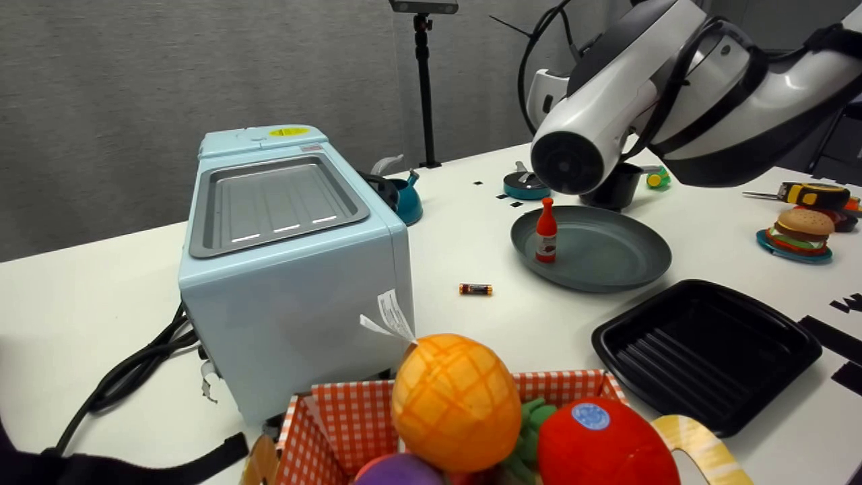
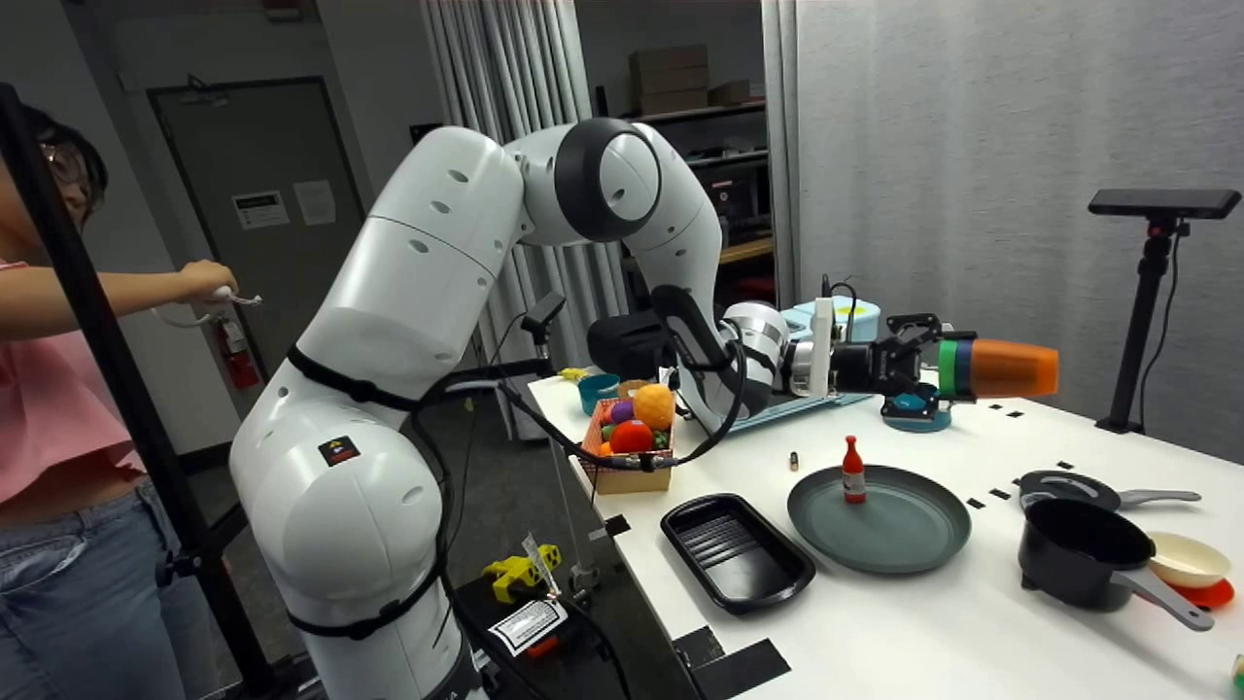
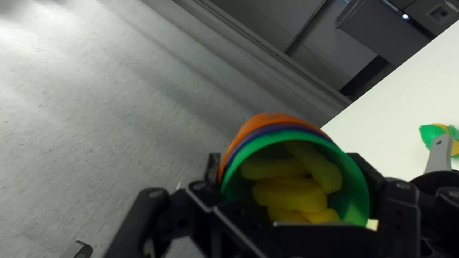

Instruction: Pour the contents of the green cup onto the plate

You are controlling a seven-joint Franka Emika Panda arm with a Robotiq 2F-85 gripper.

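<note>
My gripper is shut on the green cup, which has a green rim, a dark blue band and an orange lower part. The cup lies about level on its side in the air, base pointing away from the gripper. In the wrist view the cup sits between the fingers, and its mouth faces the camera. Yellow contents lie inside it. The dark grey plate is on the table, lower than the cup; it also shows in an exterior view, where cup and gripper are hidden.
A red bottle stands on the plate. A black ridged tray lies beside the plate. A black pot and a pan stand near it. A light blue oven, a battery and a basket of toy food are on the table.
</note>
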